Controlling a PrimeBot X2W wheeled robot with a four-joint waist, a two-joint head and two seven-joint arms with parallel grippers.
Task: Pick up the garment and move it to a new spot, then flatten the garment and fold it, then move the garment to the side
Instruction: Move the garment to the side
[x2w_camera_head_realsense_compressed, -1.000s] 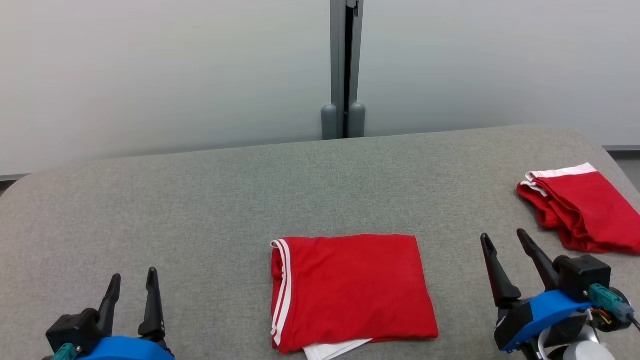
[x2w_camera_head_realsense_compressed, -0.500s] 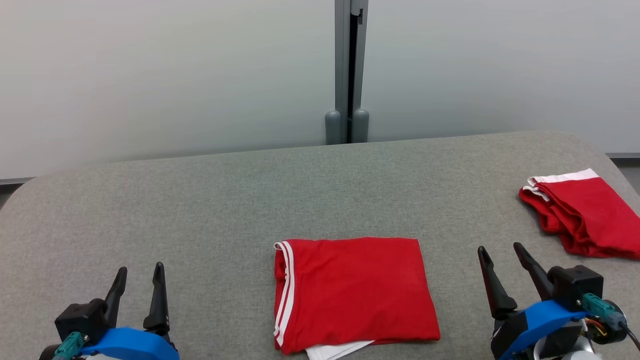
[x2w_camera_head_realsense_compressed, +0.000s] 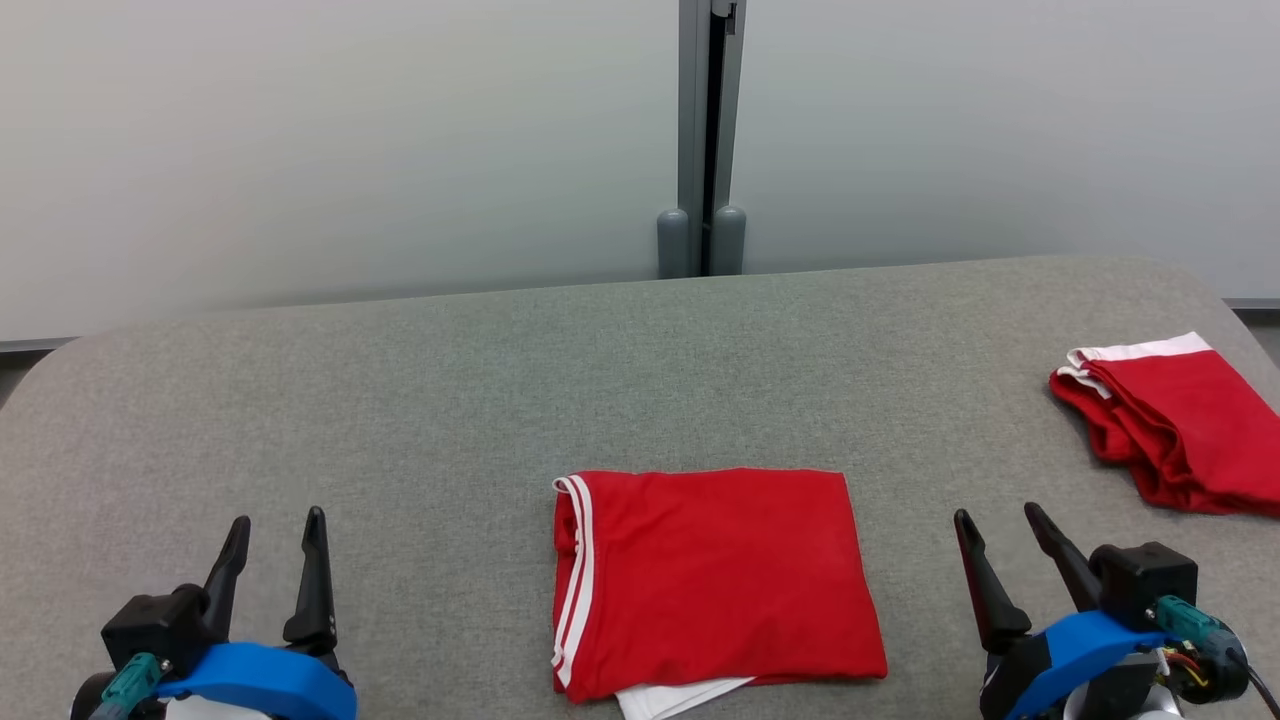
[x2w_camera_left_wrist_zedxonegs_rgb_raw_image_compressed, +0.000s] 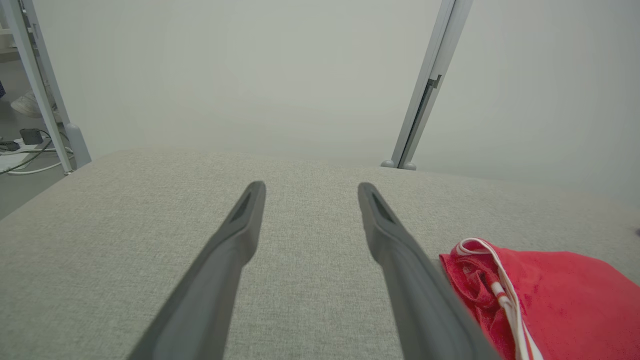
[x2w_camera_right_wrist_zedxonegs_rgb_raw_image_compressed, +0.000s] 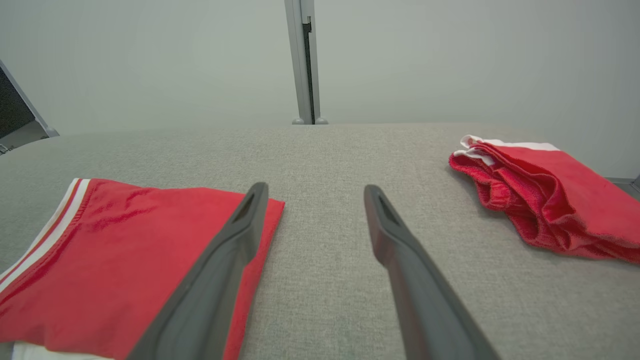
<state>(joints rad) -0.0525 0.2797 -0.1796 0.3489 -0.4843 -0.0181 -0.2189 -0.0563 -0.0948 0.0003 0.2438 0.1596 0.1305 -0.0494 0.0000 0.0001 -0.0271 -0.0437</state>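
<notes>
A red garment (x2w_camera_head_realsense_compressed: 712, 580) with white stripes lies folded flat near the front middle of the grey table (x2w_camera_head_realsense_compressed: 420, 400). It also appears at the lower right of the left wrist view (x2w_camera_left_wrist_zedxonegs_rgb_raw_image_compressed: 550, 295) and the lower left of the right wrist view (x2w_camera_right_wrist_zedxonegs_rgb_raw_image_compressed: 115, 245). My left gripper (x2w_camera_head_realsense_compressed: 277, 527) hovers open at the lower left, well left of the garment. At the lower right my right gripper (x2w_camera_head_realsense_compressed: 997, 520) is open too, just right of the garment. Nothing sits between either pair of fingers (x2w_camera_left_wrist_zedxonegs_rgb_raw_image_compressed: 240, 235) (x2w_camera_right_wrist_zedxonegs_rgb_raw_image_compressed: 395, 240).
A second red garment (x2w_camera_head_realsense_compressed: 1170, 420) with a white band lies folded at the table's right edge, also in the right wrist view (x2w_camera_right_wrist_zedxonegs_rgb_raw_image_compressed: 545, 195). A pale partition wall with a grey post (x2w_camera_head_realsense_compressed: 705, 140) stands behind the table. Cables lie on the floor at far left (x2w_camera_left_wrist_zedxonegs_rgb_raw_image_compressed: 20, 150).
The head camera has shifted a little, so the whole picture moved. The left gripper sits slightly higher in the view, the right slightly lower, and both stay open. The garments have not moved on the table.
</notes>
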